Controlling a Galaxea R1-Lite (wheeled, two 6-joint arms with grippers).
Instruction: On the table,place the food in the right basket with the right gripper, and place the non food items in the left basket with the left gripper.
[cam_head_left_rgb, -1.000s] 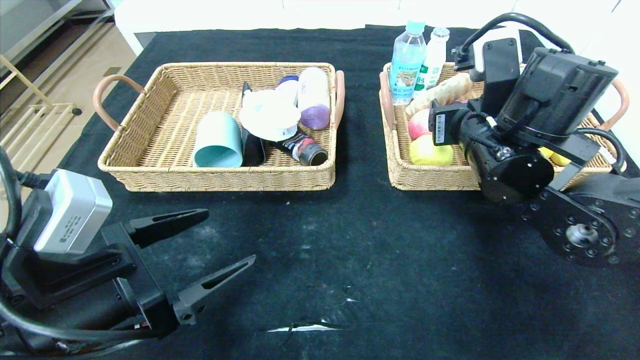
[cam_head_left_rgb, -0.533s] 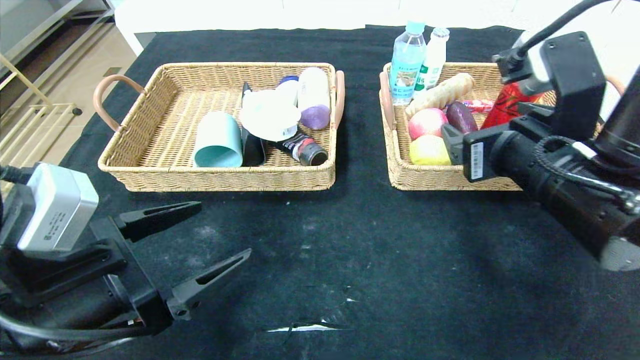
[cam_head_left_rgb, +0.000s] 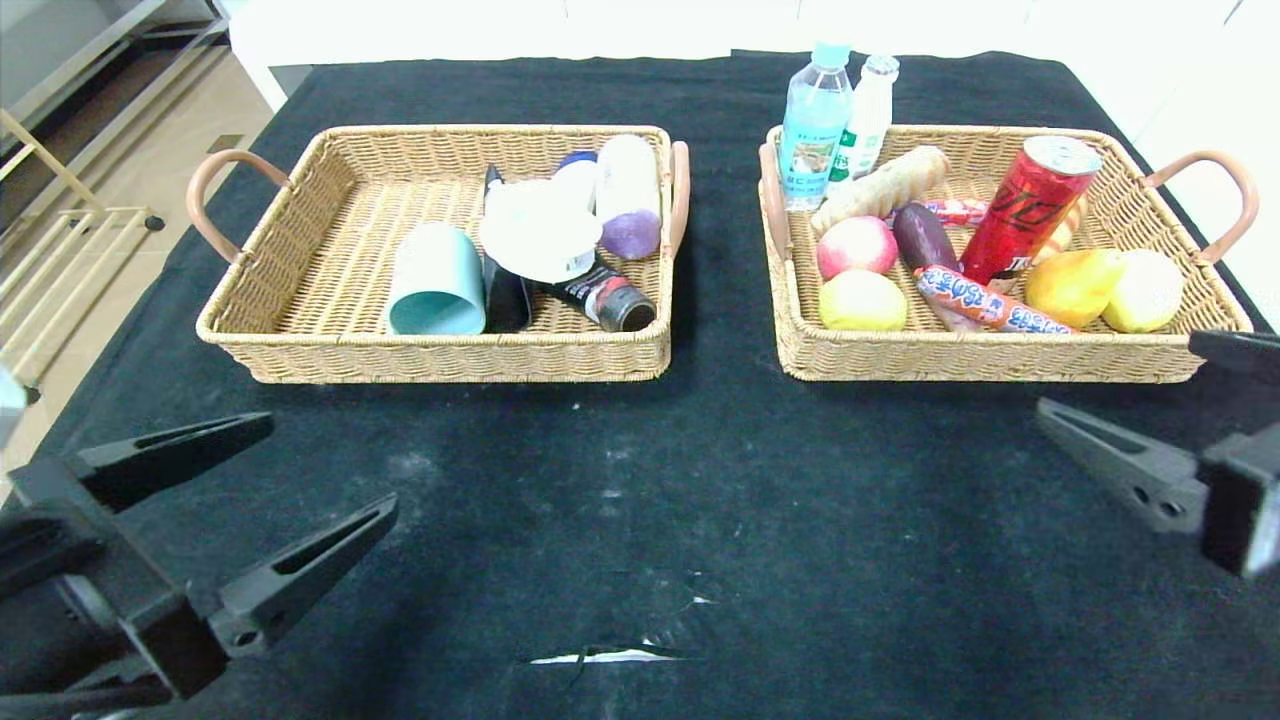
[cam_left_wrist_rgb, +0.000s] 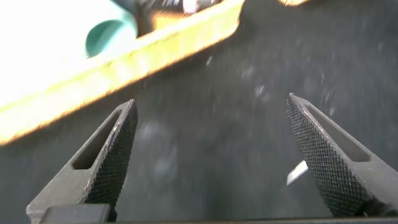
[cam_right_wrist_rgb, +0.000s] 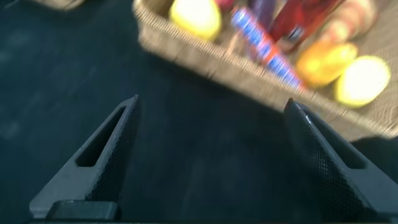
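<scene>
The left basket (cam_head_left_rgb: 440, 352) holds the teal mug (cam_head_left_rgb: 435, 280) lying on its side and the white lid (cam_head_left_rgb: 535, 235). In the right basket (cam_head_left_rgb: 1000, 358) the red soda can (cam_head_left_rgb: 1030, 210) stands leaning, with the bread roll (cam_head_left_rgb: 880, 188), the peach (cam_head_left_rgb: 855, 245) and the orange sausage (cam_head_left_rgb: 985, 303) around it. My left gripper (cam_head_left_rgb: 333, 462) hangs open and empty over the near left of the table (cam_head_left_rgb: 640, 470). At the near right my right gripper (cam_head_left_rgb: 1115, 372) is open and empty, just in front of the right basket. Both wrist views show wide, empty jaws: left gripper (cam_left_wrist_rgb: 211, 99), right gripper (cam_right_wrist_rgb: 213, 101).
A water bottle (cam_head_left_rgb: 815, 120) and a white bottle (cam_head_left_rgb: 868, 115) stand at the right basket's far left corner. Yellow fruits (cam_head_left_rgb: 1075, 285) and a purple eggplant (cam_head_left_rgb: 922, 235) lie among the food. Dark tubes and a white-purple bottle (cam_head_left_rgb: 628, 195) share the left basket. A white tear (cam_head_left_rgb: 610, 655) marks the cloth.
My right arm has pulled back from over the right basket to the near right, jaws widening, and the soda can now shows in the basket. My left gripper has drawn back toward the lower left.
</scene>
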